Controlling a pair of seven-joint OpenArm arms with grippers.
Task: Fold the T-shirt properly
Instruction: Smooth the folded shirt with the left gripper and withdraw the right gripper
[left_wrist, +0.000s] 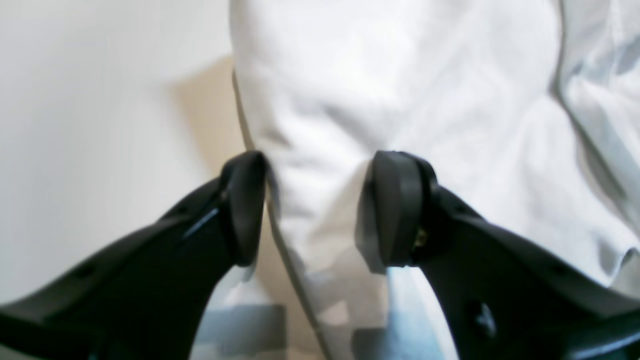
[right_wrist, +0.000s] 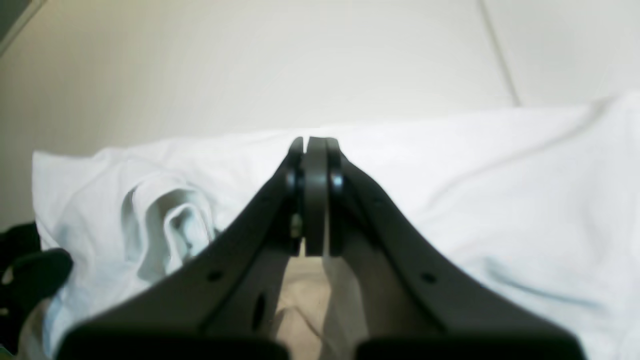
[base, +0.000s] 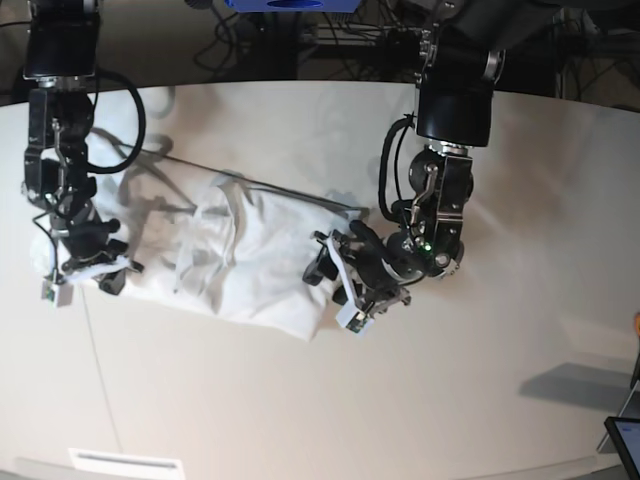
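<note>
The white T-shirt (base: 250, 250) lies as a wrinkled, folded bundle across the left middle of the table. My left gripper (base: 335, 285) is at its right end, low over the cloth. In the left wrist view this gripper (left_wrist: 320, 200) stands open, with the T-shirt (left_wrist: 400, 75) spread under and beyond the fingertips and nothing pinched. My right gripper (base: 85, 262) is at the bundle's left end. In the right wrist view it (right_wrist: 315, 150) is shut, pads pressed together, with the T-shirt (right_wrist: 500, 200) lying just ahead; no cloth shows between the pads.
The off-white tabletop (base: 450, 400) stretches in front and to the right. Cables and a blue object (base: 285, 5) sit behind the far edge. A dark screen corner (base: 625, 440) shows at the lower right, and a white label (base: 125, 463) at the front edge.
</note>
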